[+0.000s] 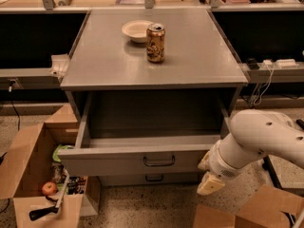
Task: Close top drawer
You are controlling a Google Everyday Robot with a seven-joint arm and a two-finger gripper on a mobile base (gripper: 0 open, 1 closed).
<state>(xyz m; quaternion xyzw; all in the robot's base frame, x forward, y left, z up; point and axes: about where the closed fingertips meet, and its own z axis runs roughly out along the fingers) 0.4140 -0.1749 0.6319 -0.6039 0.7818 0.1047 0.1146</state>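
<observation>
The top drawer (118, 164) stands pulled out beneath the grey counter (199, 56), while the robot's claw (208, 174) hangs low by the drawer front's right end; it is open.

top drawer (118, 161) open, end effector (208, 174) beside it
</observation>
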